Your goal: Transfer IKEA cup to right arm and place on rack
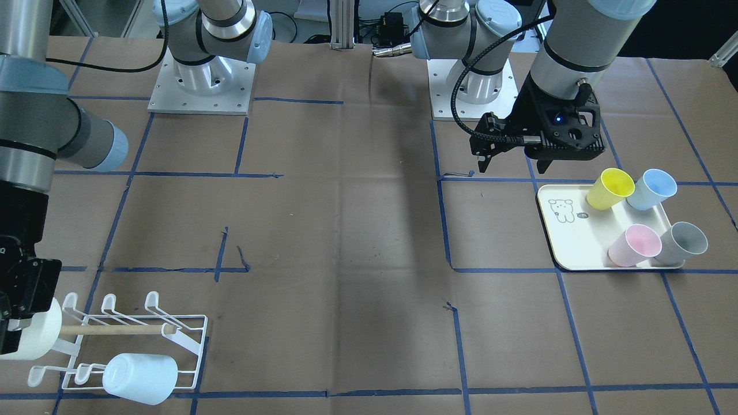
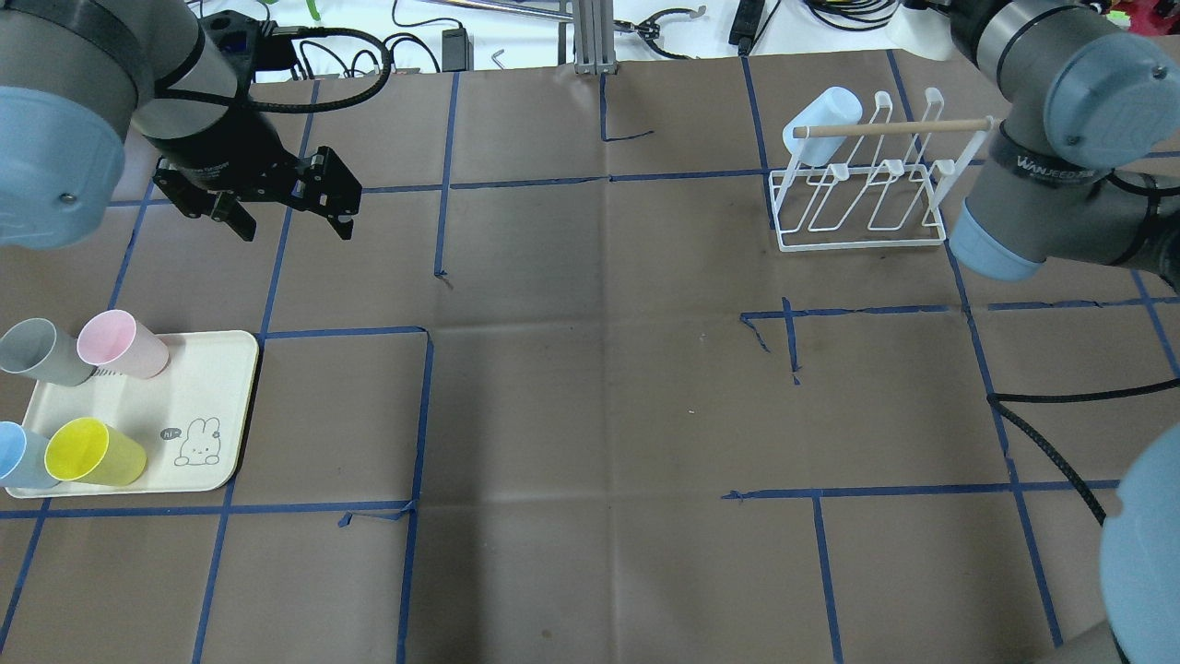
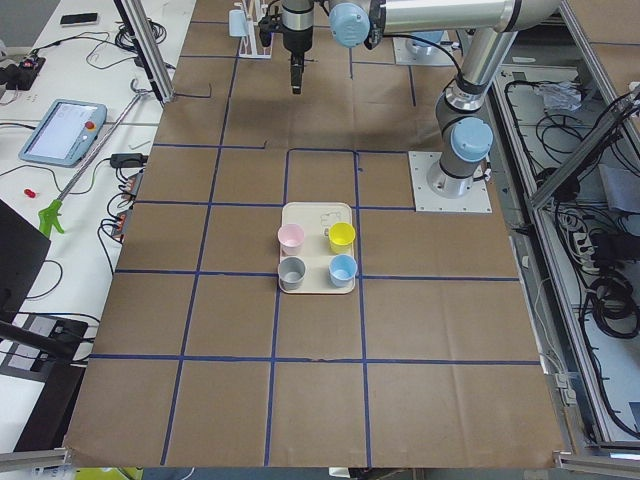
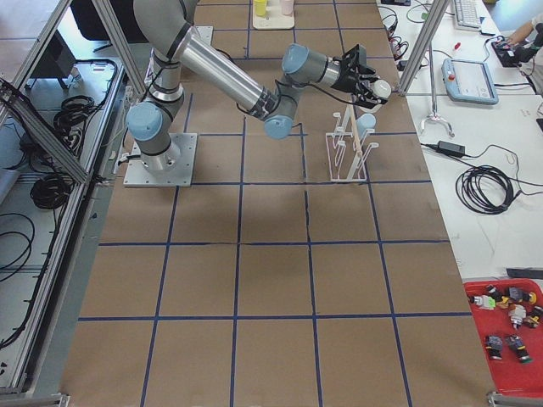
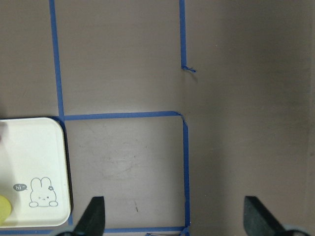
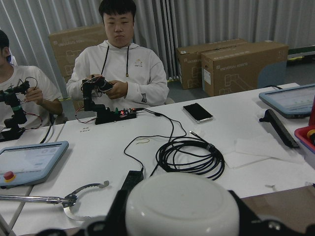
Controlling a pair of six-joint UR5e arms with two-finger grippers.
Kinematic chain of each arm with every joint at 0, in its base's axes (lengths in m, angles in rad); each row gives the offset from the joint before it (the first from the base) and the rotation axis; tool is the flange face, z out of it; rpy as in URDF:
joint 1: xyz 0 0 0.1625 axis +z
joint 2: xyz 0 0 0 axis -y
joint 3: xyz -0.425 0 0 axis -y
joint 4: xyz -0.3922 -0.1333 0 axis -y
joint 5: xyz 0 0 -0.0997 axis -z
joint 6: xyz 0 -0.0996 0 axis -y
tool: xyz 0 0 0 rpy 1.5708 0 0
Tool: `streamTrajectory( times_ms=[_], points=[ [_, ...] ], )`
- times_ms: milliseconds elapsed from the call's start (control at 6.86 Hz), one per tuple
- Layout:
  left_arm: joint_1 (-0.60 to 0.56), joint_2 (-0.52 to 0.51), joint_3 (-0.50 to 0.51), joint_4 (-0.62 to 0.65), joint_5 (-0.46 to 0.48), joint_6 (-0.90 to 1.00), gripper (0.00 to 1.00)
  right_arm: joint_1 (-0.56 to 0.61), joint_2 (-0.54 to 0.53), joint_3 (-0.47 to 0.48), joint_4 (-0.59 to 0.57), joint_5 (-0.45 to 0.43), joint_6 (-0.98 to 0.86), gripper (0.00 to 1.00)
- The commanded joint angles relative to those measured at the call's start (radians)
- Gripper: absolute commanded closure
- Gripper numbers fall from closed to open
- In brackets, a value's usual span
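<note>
My right gripper [image 1: 16, 335] is shut on a white cup [image 1: 40, 340] held on its side at the end of the white wire rack [image 1: 184, 340], next to its wooden dowel [image 1: 115, 329]. I cannot tell whether the cup sits over a prong. In the right wrist view the cup's base [image 6: 182, 196] fills the space between the fingers. A pale blue cup [image 1: 141, 377] hangs on a rack prong; it also shows in the overhead view [image 2: 823, 124]. My left gripper [image 2: 295, 219] is open and empty, above the table behind the tray.
A cream tray [image 2: 217, 406] with a rabbit drawing holds yellow [image 2: 92, 452], pink [image 2: 120, 343], grey [image 2: 41, 350] and blue [image 2: 18, 454] cups at the robot's left. Operators sit at a white desk beyond the rack.
</note>
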Motion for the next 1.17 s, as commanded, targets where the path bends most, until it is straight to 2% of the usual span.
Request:
streamTrajectory(
  times_ms=[0, 583, 1020],
  points=[
    [-0.02, 0.018, -0.01, -0.005, -0.01, -0.037, 0.0, -0.018, 0.099, -0.067, -0.063, 0.005, -0.057, 0.91],
    [0.042, 0.018, -0.014, -0.011, -0.004, -0.01, 0.0, -0.066, 0.205, -0.082, -0.137, 0.045, -0.123, 0.91],
    [0.017, 0.01, -0.001, -0.011, -0.004, -0.045, 0.0, -0.066, 0.234, -0.072, -0.143, 0.046, -0.125, 0.91]
  ],
)
